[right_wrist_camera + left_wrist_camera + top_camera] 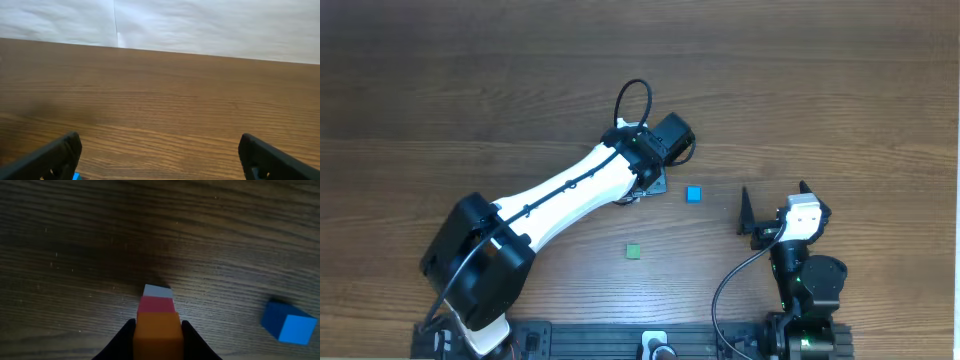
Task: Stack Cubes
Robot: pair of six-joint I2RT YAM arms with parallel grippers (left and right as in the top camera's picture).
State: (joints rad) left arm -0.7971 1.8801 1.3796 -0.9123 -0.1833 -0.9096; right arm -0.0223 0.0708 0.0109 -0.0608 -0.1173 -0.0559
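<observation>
Left gripper [158, 325] fingers [121, 341] pinch orange cube [157, 334], top of three-cube stack; pink cube [156, 305], white cube [158, 291] beneath. Blue cube [289, 322] near stack, apart. Green cube [634, 251] nearer bases. Five cubes, one per colour. Right gripper [773, 195] fingers wide, beyond blue cube. Bare table [470, 80] all round.

A robotics lab bench: bare wood-grain table [440, 90], plain white backdrop [210, 25] behind.
</observation>
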